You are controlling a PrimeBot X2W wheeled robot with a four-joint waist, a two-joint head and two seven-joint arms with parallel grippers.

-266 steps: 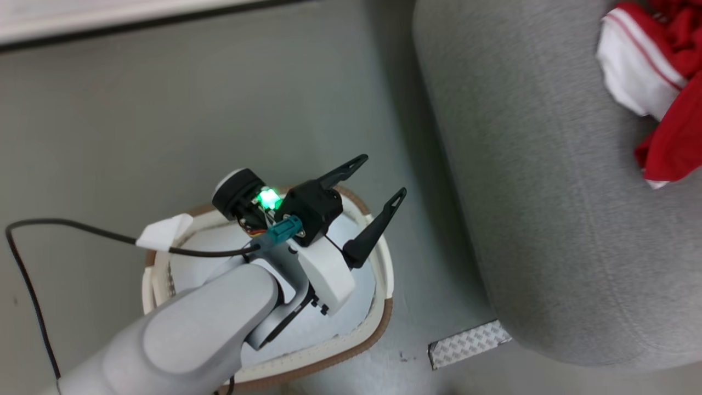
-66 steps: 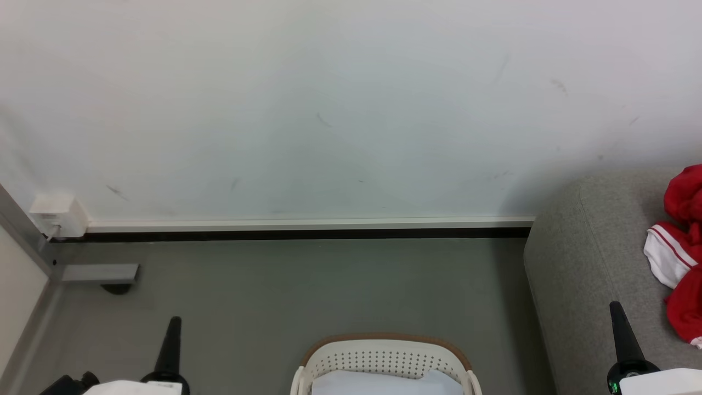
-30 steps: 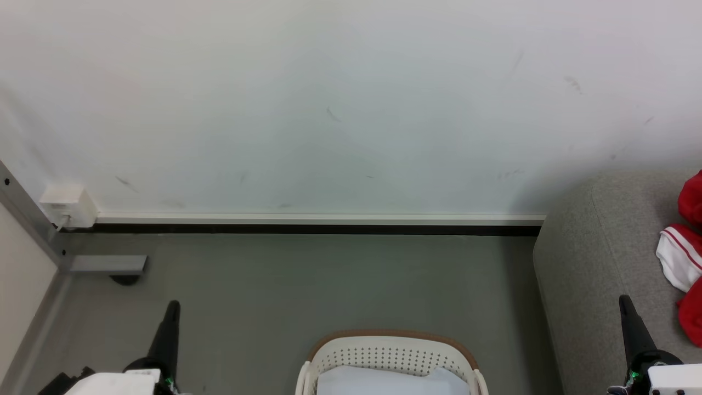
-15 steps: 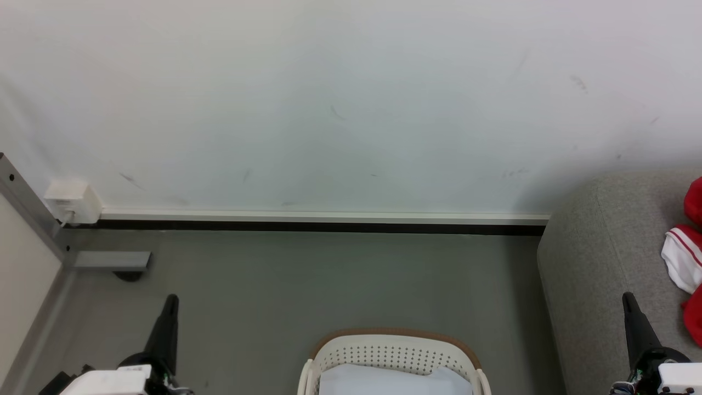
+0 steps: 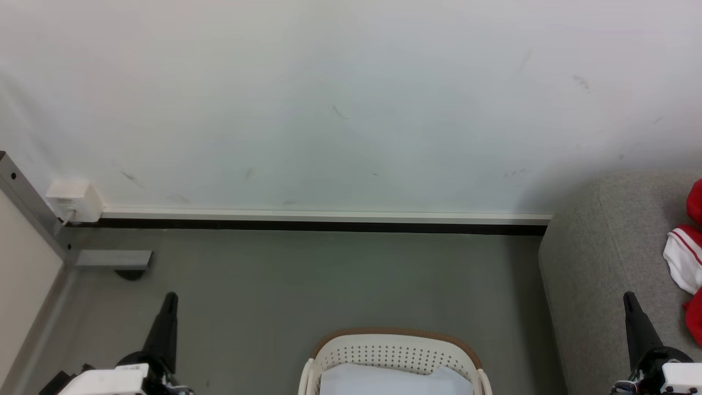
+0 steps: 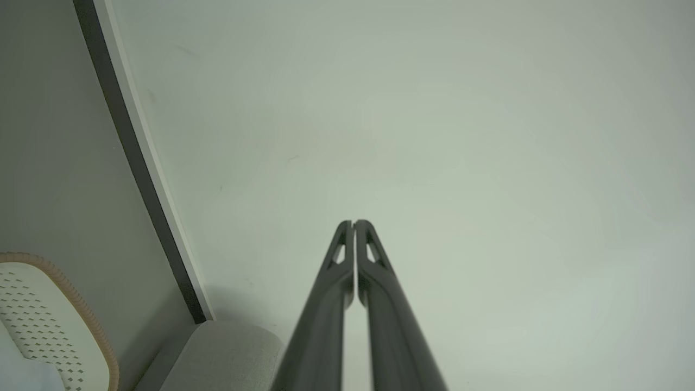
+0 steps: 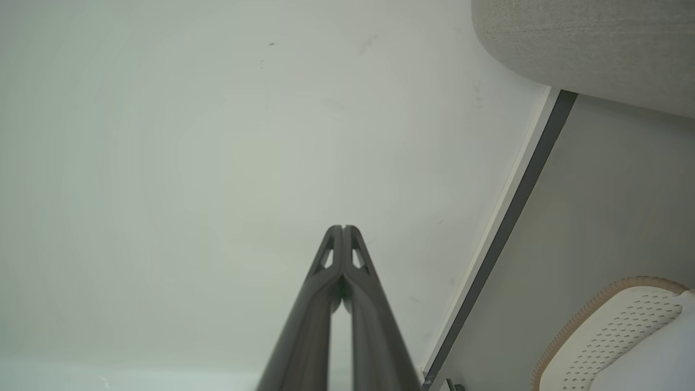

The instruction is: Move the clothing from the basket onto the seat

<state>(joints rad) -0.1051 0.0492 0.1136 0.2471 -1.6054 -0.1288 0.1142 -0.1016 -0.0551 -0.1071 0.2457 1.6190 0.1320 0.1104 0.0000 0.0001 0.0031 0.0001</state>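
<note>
The left gripper (image 5: 170, 299) and right gripper (image 5: 629, 299) have been drawn back, jaws shut and empty; with clothing (image 5: 684, 266) laid on the sofa (image 5: 598, 274), completion is judged likely.

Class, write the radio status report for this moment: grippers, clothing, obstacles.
Left gripper shut, empty. Right gripper shut, empty. Clothing on sofa; basket shows pale sheet. Nothing seen in the way.

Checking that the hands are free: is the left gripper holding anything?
No, the left gripper is shut, its fingers pressed together with nothing between them.
</note>
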